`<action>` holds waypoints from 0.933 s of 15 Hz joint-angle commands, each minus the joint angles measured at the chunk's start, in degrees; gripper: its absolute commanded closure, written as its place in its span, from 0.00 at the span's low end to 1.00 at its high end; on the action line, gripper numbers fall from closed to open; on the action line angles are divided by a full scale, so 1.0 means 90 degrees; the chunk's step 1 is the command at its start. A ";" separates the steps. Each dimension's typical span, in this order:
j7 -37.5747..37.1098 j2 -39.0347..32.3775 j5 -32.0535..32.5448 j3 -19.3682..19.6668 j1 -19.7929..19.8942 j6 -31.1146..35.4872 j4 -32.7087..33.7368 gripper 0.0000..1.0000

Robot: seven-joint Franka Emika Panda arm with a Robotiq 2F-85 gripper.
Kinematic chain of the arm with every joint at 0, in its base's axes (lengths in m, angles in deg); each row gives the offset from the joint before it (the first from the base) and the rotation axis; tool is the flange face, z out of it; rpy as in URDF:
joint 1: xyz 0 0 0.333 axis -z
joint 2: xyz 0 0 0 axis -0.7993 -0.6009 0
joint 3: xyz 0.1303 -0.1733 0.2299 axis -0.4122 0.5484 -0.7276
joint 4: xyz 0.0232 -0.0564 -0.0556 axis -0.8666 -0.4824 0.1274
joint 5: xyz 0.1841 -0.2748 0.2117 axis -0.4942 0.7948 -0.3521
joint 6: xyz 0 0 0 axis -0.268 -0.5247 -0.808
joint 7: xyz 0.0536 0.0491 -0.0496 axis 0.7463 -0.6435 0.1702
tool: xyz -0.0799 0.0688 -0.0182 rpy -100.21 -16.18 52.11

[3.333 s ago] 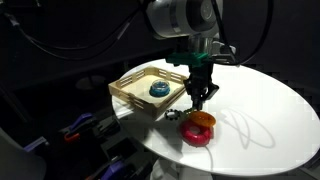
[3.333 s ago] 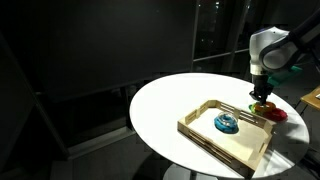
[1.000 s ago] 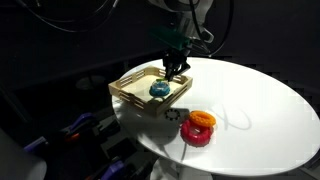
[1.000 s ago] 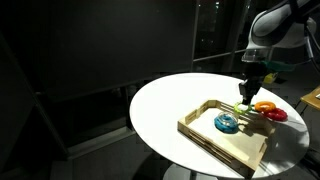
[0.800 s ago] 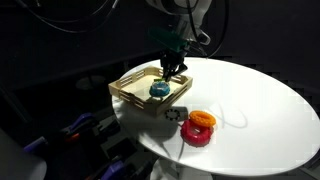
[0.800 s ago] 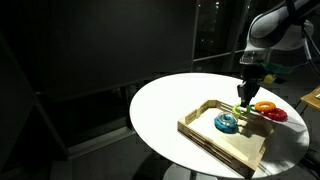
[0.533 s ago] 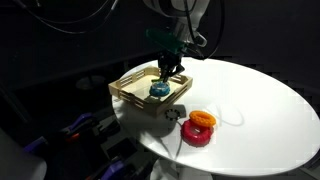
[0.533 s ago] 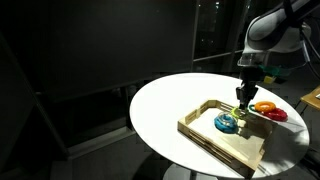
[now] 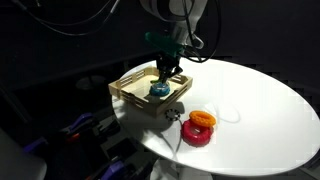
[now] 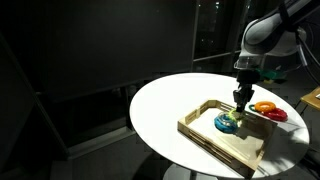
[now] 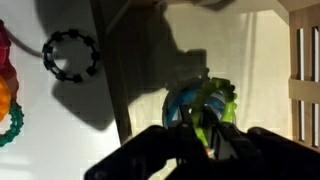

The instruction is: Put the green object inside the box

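Over the box (image 9: 125, 90), in an exterior view, the gripper (image 9: 165, 76) hangs low above the blue ring (image 9: 158, 91) lying on the box floor. The green object is too small to make out here. Outside the box, by its near corner, a black ring (image 9: 172, 115) and stacked red and orange rings (image 9: 198, 127) lie on the white table (image 9: 260, 100).

From another side, in an exterior view, the gripper (image 10: 239, 104) stands upright within the box's walls (image 10: 200, 130), a fleck of green at its tip just above the blue ring (image 10: 227, 123).

From the wrist view, the green object (image 11: 215, 103) sits between the dark fingers, which look clamped on it, and it overlaps the blue ring (image 11: 180, 105). The box's slatted wall (image 11: 300, 90) runs alongside.

The step in hand looks like the release. The object is already well inside the walls, so it probably only needs the jaws spread fully, then a straight lift clear. Landing on the blue ring could make it tip, but the walls should contain it.
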 commanded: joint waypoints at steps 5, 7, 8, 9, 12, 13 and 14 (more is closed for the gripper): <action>0.0249 -0.0285 -0.0106 -0.0133 0.0047 0.0288 0.0240 0.94; 0.0234 -0.0337 -0.0087 -0.0138 0.0049 0.0342 0.0275 0.94; 0.0221 -0.0367 -0.0068 -0.0136 0.0045 0.0362 0.0295 0.94; 0.0205 -0.0398 -0.0046 -0.0133 0.0041 0.0368 0.0314 0.92; 0.0163 -0.0443 0.0013 -0.0107 0.0037 0.0397 0.0332 0.50; 0.0160 -0.0452 0.0023 -0.0102 0.0041 0.0410 0.0329 0.42; 0.0145 -0.0448 0.0051 -0.0086 0.0044 0.0421 0.0318 0.33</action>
